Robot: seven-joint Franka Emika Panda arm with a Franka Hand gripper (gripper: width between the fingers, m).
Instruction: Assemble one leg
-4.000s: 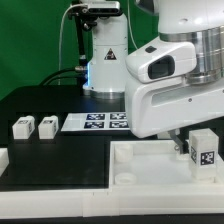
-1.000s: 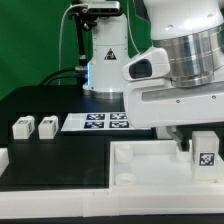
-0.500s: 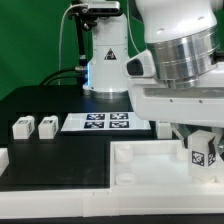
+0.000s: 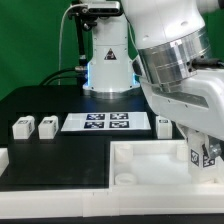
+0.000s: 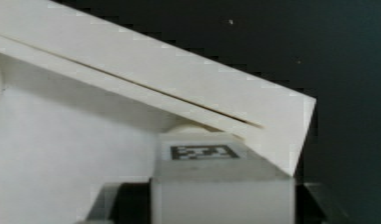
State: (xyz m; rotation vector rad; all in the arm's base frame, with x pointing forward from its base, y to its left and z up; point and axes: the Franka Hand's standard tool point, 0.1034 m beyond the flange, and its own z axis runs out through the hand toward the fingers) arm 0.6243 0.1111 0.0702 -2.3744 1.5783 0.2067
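My gripper is shut on a leg, a small white block with a black-and-white tag. It holds the leg upright at the corner of the large white tray-like piece, on the exterior view's right. In the wrist view the leg sits between my gripper's dark fingers, tag facing the camera, against the tray-like piece's corner. Whether the leg's base is seated in a socket is hidden. Two more legs lie on the black table at the exterior view's left.
The marker board lies flat behind the tray-like piece. Another small white block lies just to its right. A white part pokes in at the left edge. A camera stand and white robot base are at the back.
The wrist has turned and tilted over the last second while holding the leg. The leg stayed at the tray-like piece's right corner, turning nearly in place.
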